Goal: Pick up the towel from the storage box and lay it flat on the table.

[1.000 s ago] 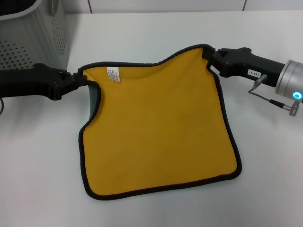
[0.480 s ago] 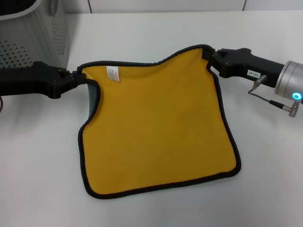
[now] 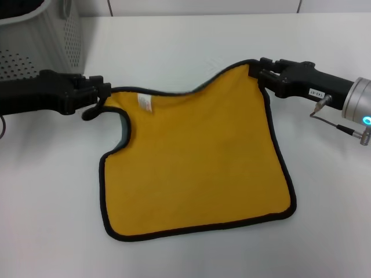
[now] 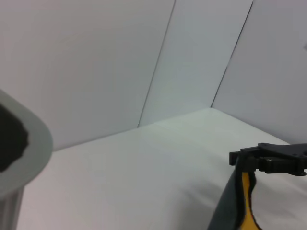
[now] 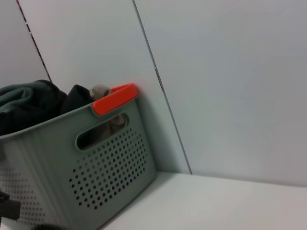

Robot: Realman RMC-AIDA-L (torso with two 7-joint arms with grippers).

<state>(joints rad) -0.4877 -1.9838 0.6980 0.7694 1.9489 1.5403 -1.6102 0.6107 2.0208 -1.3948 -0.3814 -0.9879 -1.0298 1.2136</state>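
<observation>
Yellow towel [image 3: 197, 162] spread on the table [image 3: 174, 46], beside the box [image 3: 52, 35]. Left gripper [image 3: 103, 95] and right gripper [image 3: 259, 72] each pinch a far corner, jaws starting to open to release the cloth

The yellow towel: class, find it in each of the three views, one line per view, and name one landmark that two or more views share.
Head view: the towel lies spread mid-table, its far corners at the left gripper and right gripper.
Left wrist view: only a strip of the towel shows, at the lower edge.
Right wrist view: not in it.
Shared landmark: the storage box, in the head and right wrist views.
</observation>
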